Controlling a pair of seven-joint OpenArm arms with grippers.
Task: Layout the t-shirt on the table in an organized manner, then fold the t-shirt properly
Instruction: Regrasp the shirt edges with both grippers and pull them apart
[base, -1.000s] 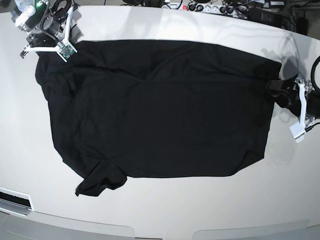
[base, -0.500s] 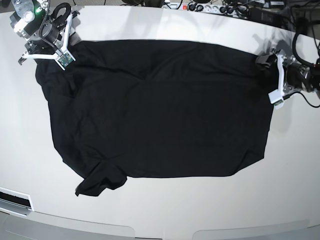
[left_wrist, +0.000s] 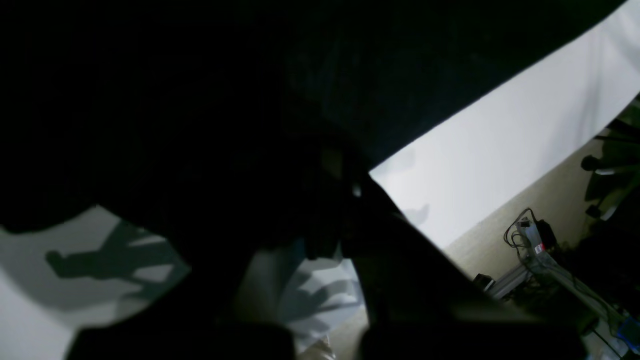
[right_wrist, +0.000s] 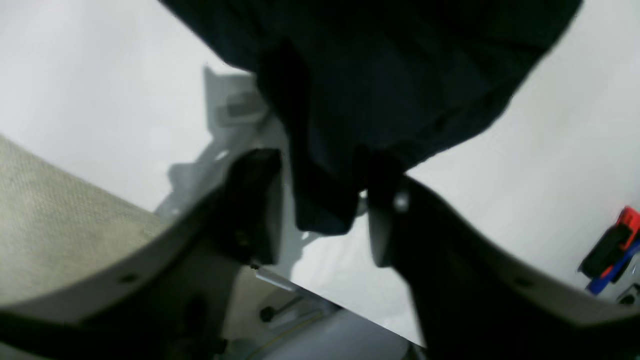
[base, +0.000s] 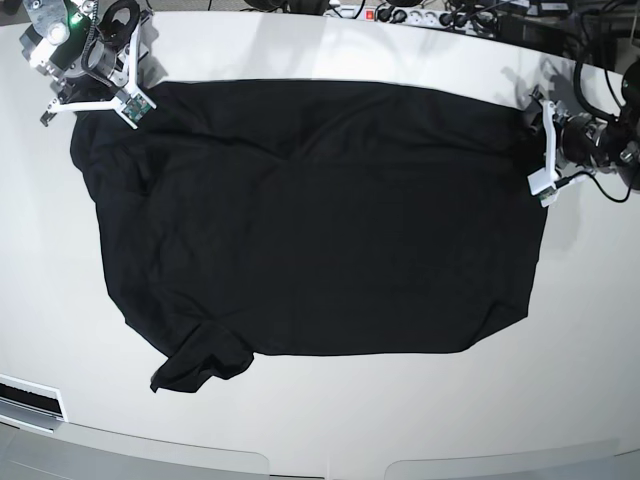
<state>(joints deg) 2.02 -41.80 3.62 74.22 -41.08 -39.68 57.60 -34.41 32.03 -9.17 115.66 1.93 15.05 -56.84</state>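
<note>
Now the left gripper (base: 541, 150) has swung up from the shirt's side hem to its far corner and snapped shut; the fabric looks pinched there, though the wrist view is too dark to confirm. The t-shirt (base: 310, 215) lies spread on the table (base: 330, 420), one sleeve crumpled well away from both arms. The right gripper (right_wrist: 320, 210) straddles the opposite far corner, jaws partly apart and narrowing, cloth between them, not yet clamped. Both corners held would allow a straightening pull.
</note>
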